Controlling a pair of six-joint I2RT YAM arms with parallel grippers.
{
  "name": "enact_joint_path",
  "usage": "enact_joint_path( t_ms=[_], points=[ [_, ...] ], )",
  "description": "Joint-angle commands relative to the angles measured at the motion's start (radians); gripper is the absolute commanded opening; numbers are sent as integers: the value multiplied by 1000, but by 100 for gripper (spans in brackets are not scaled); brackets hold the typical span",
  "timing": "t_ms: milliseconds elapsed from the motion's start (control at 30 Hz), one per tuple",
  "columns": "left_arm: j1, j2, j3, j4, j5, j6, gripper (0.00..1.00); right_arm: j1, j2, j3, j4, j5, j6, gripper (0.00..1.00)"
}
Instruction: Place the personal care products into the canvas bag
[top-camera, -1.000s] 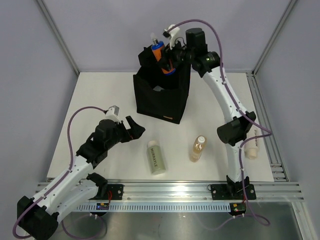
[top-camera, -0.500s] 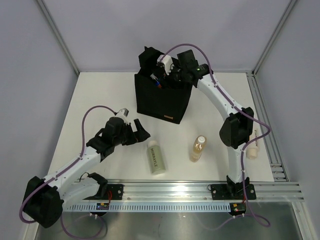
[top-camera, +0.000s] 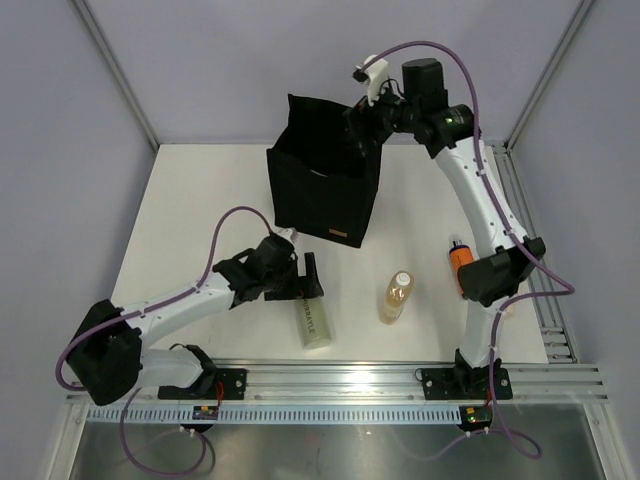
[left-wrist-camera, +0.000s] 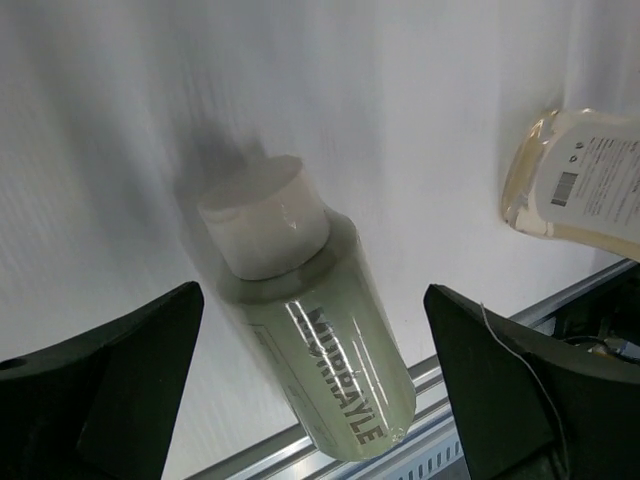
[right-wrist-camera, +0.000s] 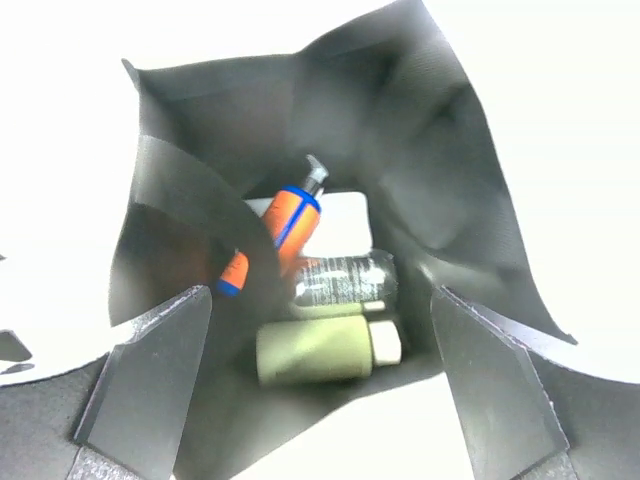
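Olive-green plastic bottle with a white cap (top-camera: 312, 318) lies flat on the white table (top-camera: 200, 200), close to the near rail and just left of the amber bottle (top-camera: 397, 297). Its long axis runs near to far, with the cap at the far end.

The left gripper (top-camera: 303, 282) hovers over that cap end, spread wide and holding nothing. From its wrist camera, one finger stands on either side of the bottle, so the jaws cross its width, though the body slants a little between them. I'd judge a straight drop and a squeeze would do, perhaps after a slight twist to square up.

The right gripper (top-camera: 362, 118) hangs well apart, over the black canvas bag (top-camera: 320, 200) at the far side, wide open and empty. The left arm is plainly the nearer one.
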Motion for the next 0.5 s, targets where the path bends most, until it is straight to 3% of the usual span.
enact_joint_path(
  t_ms=[0,133,333,400,467],
  points=[
    [-70,84,92,-107,-103,-63,94,-77,-140,-80,56,-52,98,99],
    [-132,203,166,-235,-158,-147,93,-166,-235,-242,83,-195,160,100],
    [-185,387,263,-276,-184,-221,91,-227,-408,-564,168,-232,183,99],
    [-192,462,287,-279,-199,-215,87,-237,-462,-650,184,-241,192,99],
    [-195,503,309,-288,-212,-212,75,-250,-508,-716,195,-243,198,100]
  ],
)
